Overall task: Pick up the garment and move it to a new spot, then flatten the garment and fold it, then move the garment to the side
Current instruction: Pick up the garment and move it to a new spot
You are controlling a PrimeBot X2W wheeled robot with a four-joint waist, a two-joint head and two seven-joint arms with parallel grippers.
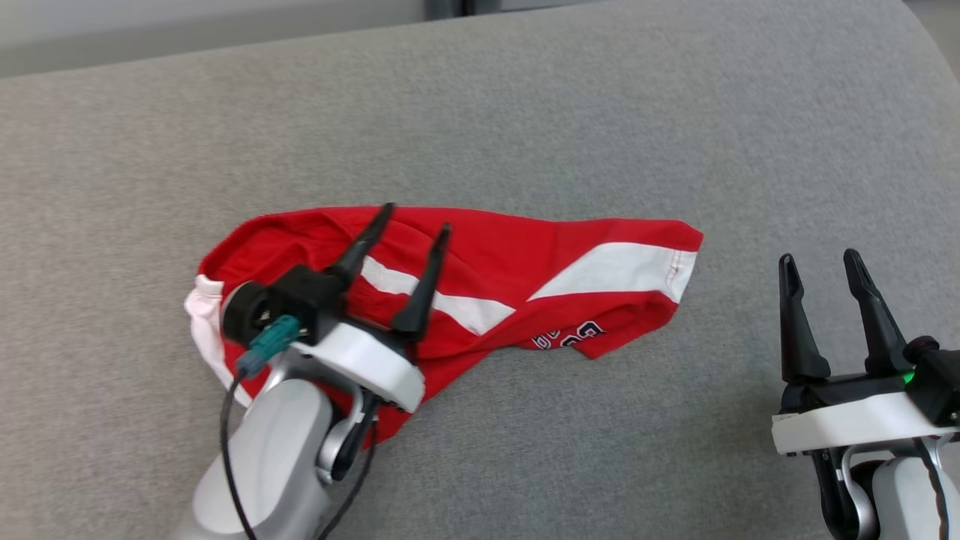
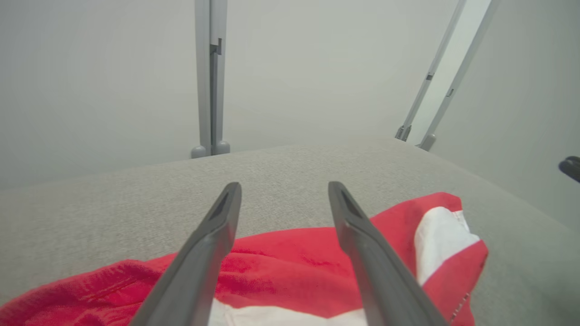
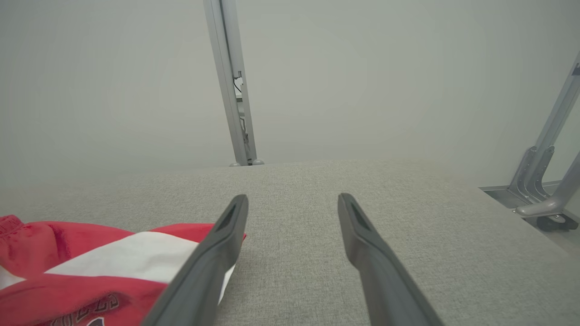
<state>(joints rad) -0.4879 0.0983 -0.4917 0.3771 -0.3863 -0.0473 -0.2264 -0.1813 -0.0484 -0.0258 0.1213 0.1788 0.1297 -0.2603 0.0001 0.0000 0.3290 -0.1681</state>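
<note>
While the garment [image 1: 525,277] lies rumpled on the grey cushion [image 1: 600,112], you have both pincers spread wide and empty.

Your left gripper [image 1: 417,217] is over the garment's left half, its fingers [image 2: 204,253] parted with red cloth showing below and none pinched between them. Your right gripper [image 1: 819,256] stands over bare cushion, just right of the garment's white-banded end, its fingers equally parted. The garment sits left of centre, stretched sideways, red with a white diagonal stripe, dark lettering along its near edge and a pale hem at its far left. A grey metal post [image 2: 210,77] rises beyond the cushion's far edge.
</note>
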